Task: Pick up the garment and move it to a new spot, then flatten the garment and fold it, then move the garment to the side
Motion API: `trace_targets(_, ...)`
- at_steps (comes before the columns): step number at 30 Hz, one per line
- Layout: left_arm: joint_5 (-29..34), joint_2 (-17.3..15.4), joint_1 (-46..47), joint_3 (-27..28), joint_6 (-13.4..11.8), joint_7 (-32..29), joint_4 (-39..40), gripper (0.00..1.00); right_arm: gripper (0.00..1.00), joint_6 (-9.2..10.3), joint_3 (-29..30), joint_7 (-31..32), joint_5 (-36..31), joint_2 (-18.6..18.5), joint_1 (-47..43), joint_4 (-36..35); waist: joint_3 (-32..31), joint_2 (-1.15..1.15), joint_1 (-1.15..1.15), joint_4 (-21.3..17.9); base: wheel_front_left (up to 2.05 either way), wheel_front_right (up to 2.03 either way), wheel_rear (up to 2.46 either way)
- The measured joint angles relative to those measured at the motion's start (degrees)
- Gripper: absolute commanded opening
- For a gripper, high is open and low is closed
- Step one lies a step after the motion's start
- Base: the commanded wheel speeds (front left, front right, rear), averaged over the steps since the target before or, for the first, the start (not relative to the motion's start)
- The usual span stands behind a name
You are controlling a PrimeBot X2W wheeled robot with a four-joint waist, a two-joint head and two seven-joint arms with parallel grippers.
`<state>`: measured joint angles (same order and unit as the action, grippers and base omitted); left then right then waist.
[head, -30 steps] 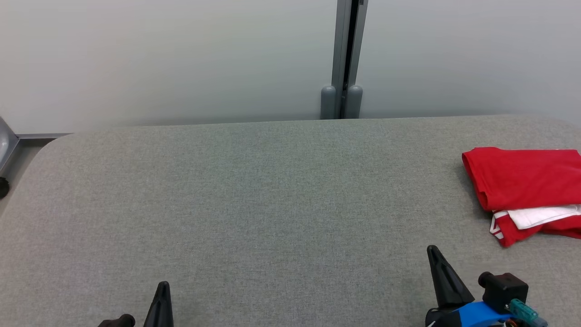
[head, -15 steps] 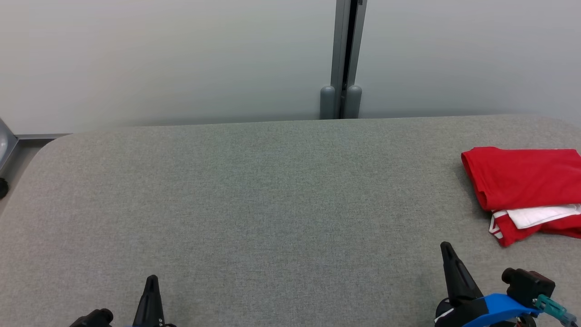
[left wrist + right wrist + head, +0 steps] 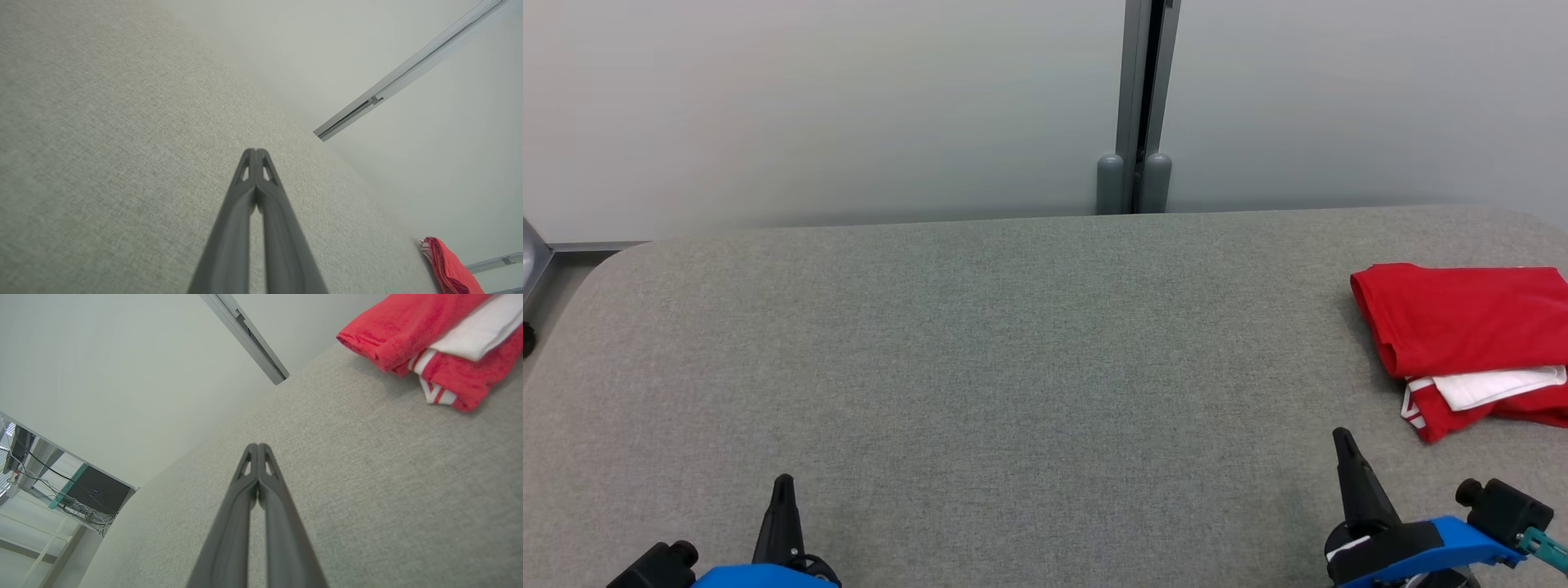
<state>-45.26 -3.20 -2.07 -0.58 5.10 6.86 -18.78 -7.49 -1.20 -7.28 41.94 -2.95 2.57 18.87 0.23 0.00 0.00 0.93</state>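
The grey cloth-covered table (image 3: 1013, 367) spreads wide, open across its middle, up to a pale wall (image 3: 809, 98); its far-left corner is rounded. The folded red and white garment (image 3: 1462, 322) lies at the table's right edge. The left gripper (image 3: 783, 483) and right gripper (image 3: 1342, 437) sit near the front, fingers pressed together, holding nothing.

Left gripper (image 3: 783, 483) and right gripper (image 3: 1342, 438): long tapered black fingers (image 3: 233, 228) with slotted tips, bright blue mounts (image 3: 1462, 541); teal connector (image 3: 1548, 545) on right.
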Motion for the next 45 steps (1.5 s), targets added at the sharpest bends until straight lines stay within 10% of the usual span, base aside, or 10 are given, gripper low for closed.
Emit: trace_targets(45, -27.0, 0.2, 4.6, 4.0, 1.3, -7.8, 2.6, 0.0, 0.0, 0.0, 4.2, 7.7, 29.1, -0.1, 1.9, -2.8, 0.0, 0.0, 0.0, -0.4, 0.0, 0.0, 0.0)
